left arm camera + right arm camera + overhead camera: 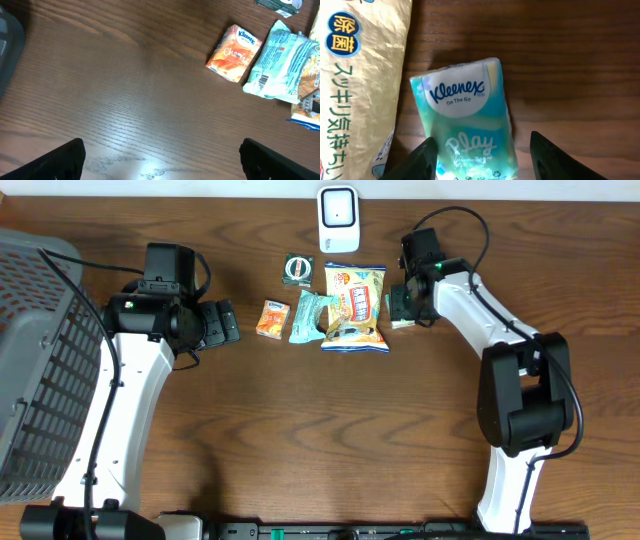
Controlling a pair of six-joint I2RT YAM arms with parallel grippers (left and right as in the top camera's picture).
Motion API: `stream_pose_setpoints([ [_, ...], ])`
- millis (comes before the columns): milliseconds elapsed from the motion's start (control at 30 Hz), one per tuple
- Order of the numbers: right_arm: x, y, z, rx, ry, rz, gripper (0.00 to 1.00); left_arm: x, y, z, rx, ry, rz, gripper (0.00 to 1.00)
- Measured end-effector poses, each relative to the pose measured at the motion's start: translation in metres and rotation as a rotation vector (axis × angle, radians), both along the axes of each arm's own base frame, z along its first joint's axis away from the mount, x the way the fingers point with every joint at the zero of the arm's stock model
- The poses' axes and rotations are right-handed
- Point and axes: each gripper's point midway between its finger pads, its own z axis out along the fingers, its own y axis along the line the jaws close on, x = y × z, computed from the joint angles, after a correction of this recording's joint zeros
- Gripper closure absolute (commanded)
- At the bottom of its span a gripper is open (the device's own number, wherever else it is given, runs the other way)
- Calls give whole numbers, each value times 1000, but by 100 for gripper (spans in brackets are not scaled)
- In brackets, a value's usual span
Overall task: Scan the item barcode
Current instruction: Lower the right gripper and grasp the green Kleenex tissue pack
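- A dark brown wooden table (300, 430) fills nearly the whole overhead view, and its grain runs from 9 to 3 o'clock.
- A pale strip (200, 185) lies beyond the table edge at 12 o'clock.
- A grey mesh basket (40, 350) stands at 9 o'clock.
- A soft white glare (125, 161) lies on the wood.

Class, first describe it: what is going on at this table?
The right hand sits over a green Kleenex pack beside the yellow packet, fingers either side but not yet clamped. The left hand hangs open above bare table near an orange Kleenex pack. No item is at the white scanner at the far edge.
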Motion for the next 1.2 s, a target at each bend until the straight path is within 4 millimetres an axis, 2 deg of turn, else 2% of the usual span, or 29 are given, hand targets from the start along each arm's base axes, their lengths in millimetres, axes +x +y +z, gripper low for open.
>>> stream_pose_setpoints([
  [167,3,7,1,-2,-19,43,42,0,0,0,0,0,0,2],
  [267,2,11,2,-19,-22,77,53,0,0,0,0,0,0,2],
  [333,1,12,2,-37,-26,92,54,0,0,0,0,0,0,2],
  [533,4,19,4,-80,-56,114,48,0,0,0,0,0,0,2],
  [800,1,30,9,-224,-103,140,49,0,0,0,0,0,0,2],
  [933,-1,34,9,-255,-114,151,46,0,0,0,0,0,0,2],
  [1067,-3,27,1,-291,-120,141,46,0,0,0,0,0,0,2],
  [1200,-5,23,-9,-304,-134,134,52,0,0,0,0,0,0,2],
])
